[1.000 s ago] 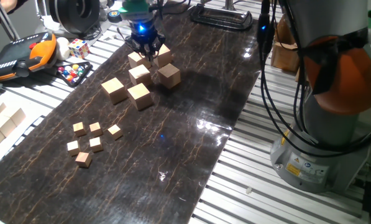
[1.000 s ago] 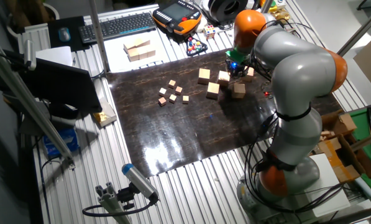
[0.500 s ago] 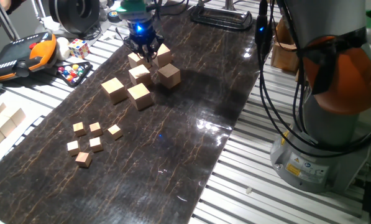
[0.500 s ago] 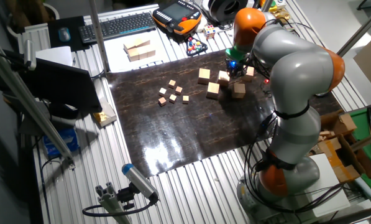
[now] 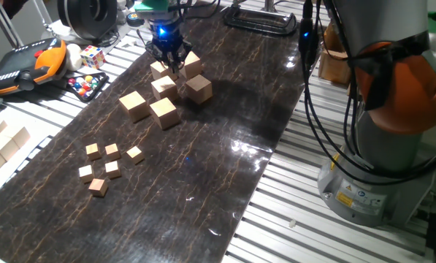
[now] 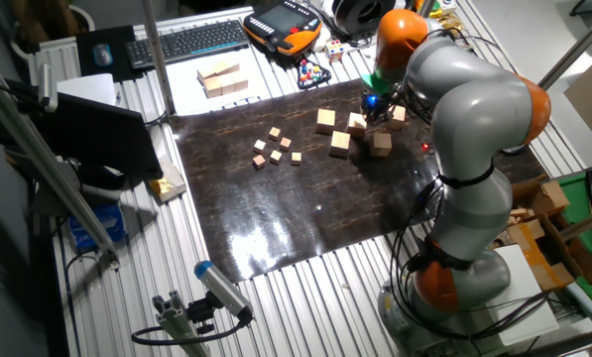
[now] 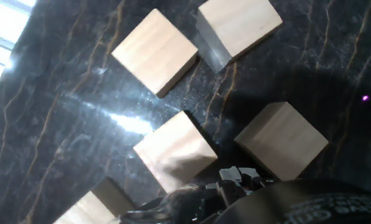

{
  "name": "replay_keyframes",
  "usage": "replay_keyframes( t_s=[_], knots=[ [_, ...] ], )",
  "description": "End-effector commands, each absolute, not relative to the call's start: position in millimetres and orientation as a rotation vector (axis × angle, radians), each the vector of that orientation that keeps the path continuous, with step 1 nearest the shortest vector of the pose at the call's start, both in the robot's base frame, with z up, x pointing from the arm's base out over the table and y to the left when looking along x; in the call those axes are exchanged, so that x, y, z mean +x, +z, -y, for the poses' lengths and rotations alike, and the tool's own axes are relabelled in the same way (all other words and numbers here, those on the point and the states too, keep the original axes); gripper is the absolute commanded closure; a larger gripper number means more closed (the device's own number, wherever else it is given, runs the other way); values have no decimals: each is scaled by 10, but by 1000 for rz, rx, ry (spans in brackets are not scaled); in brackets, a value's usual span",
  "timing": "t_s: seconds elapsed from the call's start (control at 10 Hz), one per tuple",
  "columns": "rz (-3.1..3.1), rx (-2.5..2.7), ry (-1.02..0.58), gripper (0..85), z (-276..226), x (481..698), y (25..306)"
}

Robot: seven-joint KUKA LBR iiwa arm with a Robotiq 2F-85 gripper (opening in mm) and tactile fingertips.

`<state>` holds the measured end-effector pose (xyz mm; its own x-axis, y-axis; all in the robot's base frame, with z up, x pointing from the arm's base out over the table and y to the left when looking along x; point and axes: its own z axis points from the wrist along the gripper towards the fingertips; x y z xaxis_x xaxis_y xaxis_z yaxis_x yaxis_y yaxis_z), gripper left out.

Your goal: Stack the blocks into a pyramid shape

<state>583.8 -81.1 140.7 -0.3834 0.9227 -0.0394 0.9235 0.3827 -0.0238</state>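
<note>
The end effector hovers among the blocks, partly hiding one. Its fingers are fully closed. In the hand view, dark hardware blocks the bottom edge.

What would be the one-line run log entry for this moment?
phase: approach | gripper: above blocks, fully closed | blocks: all flat on table, none stacked | pyramid: not started

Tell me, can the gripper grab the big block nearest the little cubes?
Probably yes. That block sits close beside another big one on the dark mat with nothing on top, and the gripper hovers over the cluster nearby, so its way looks free.
</note>
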Motion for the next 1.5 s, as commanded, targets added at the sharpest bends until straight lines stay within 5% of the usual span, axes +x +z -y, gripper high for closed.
replay_keyframes(
  t_s=[0.0, 0.3, 0.5, 1.1, 1.4],
  knots=[
    [-2612, 1719, -72, 833, 811, 5839, 1406],
    [-2578, 1794, 4, 703, 857, 5846, 1404],
    [-2500, 1925, 5, 843, 933, 5891, 1409],
    [-2233, 2187, 44, 817, 1156, 6040, 1375],
    [-2171, 2252, 62, 450, 1183, 6075, 1346]
  ],
)
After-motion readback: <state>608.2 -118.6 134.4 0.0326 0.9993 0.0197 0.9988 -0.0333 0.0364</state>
